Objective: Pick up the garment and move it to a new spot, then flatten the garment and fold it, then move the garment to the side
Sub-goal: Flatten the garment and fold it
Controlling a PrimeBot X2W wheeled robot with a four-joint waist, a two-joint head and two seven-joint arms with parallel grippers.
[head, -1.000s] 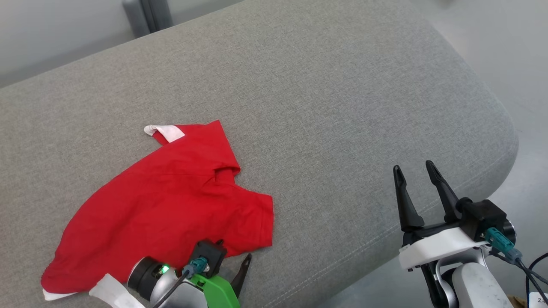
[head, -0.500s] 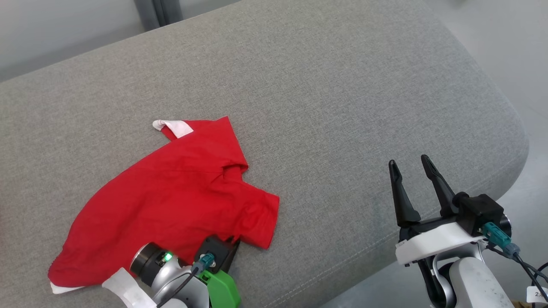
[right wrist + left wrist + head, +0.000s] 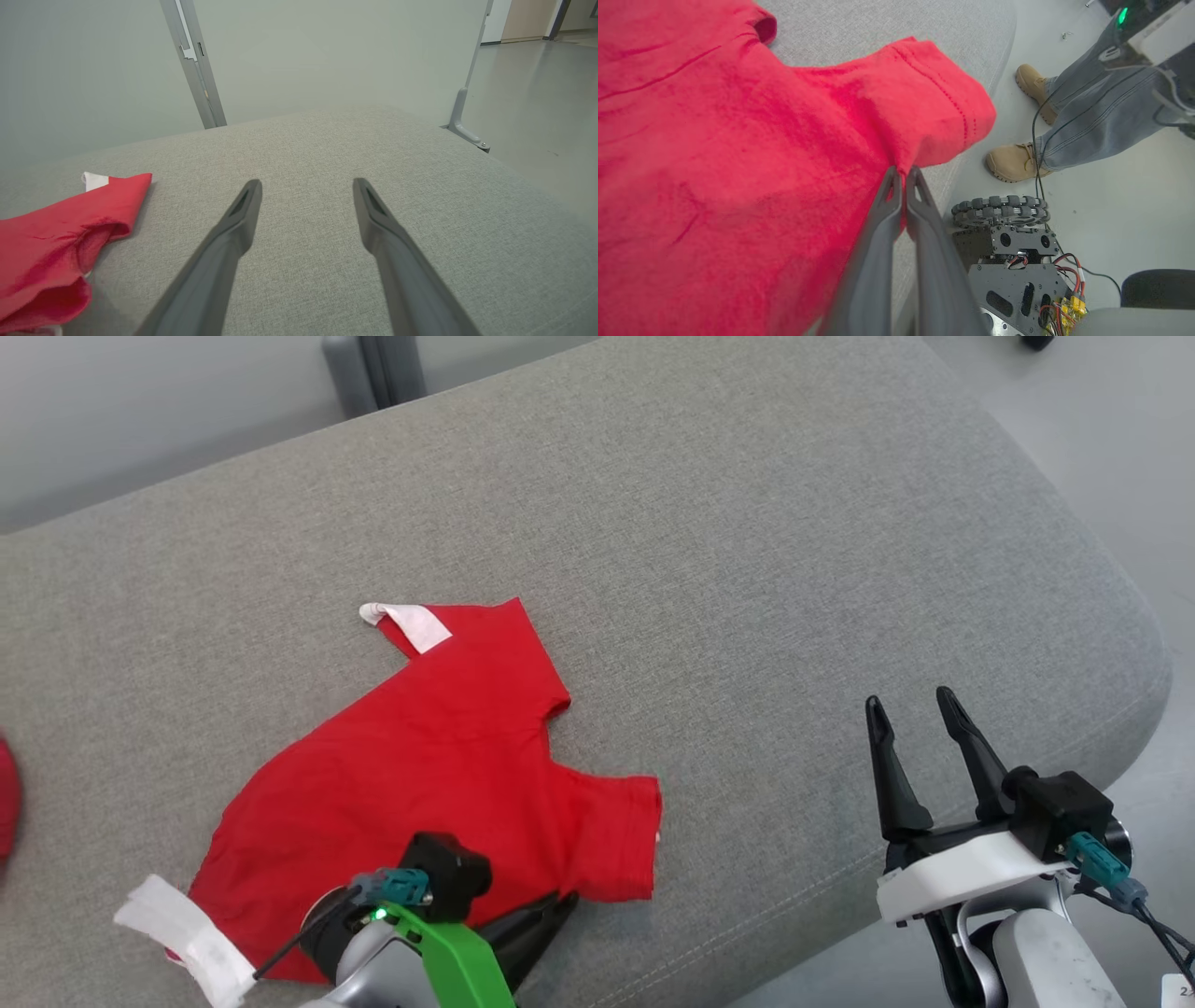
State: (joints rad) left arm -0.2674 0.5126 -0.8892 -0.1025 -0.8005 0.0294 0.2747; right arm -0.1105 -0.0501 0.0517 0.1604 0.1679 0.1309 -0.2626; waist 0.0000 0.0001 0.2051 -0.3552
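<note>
Left end effector pinches shirt edge.
Clenched on fabric, likely to lift it; right end effector hovers released above sofa.

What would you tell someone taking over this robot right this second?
Left gripper: jaws closed on the red garment, pinching its near edge by a sleeve.
Right gripper: jaws open, holding nothing, over the front right part of the grey cushion.
Garment: lying unfolded on the cushion, near its front edge.
Done: grip taken.
Left: carry it to a new spot, flatten, fold, move aside.
Note: a person's boots stand beside the robot's base.
</note>
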